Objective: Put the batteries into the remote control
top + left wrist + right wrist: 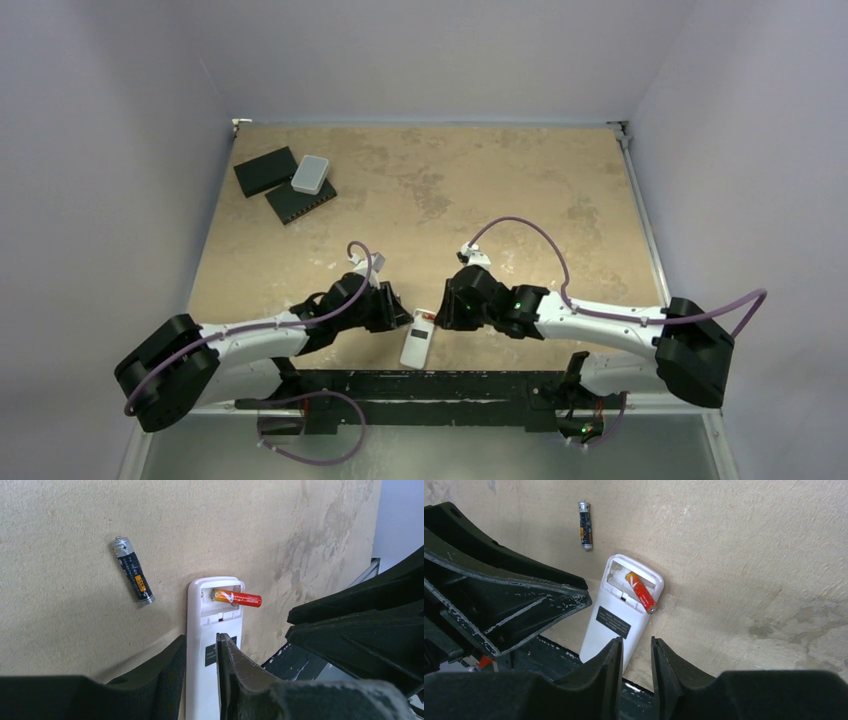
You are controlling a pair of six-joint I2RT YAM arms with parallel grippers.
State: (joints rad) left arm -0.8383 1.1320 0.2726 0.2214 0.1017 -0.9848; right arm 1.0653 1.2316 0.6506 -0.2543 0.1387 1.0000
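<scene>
Remote: The white remote (200, 630) is laid back-up on the table (75, 525), near its front edge and between the two arms. This leaves the battery bay (222, 586) at the far end exposed, and no cover is seen on it.

Orange battery: The orange battery (237, 598) is lodged slantwise in the bay. One end is tucked against the spring and the other is stuck out over the side wall nearer the right arm. It is judged not yet seated, because of that overhang.

Black battery: The black battery (134, 571) is found lying on the table, apart from the remote and off the side nearer the left arm. It is within easy reach for the second slot.

Left gripper: The left gripper (202, 636) is set at the left side of the remote's far end with its jaws drawn narrow. One finger is placed at the remote's edge and the other is seen across its back. A steadying hold is suggested, but whether the remote is truly pinched cannot be told.

Right gripper: The right gripper (636, 640) is poised just to the right of the remote's far end. Its jaws are narrow with nothing between them, apparently free to nudge the orange battery.

Next move: The overhanging end would need to be brought inside the bay and pressed flat.

Background: A grey box (311, 174) is rested on two black slabs (265, 170) at the far left corner, well apart.
</scene>
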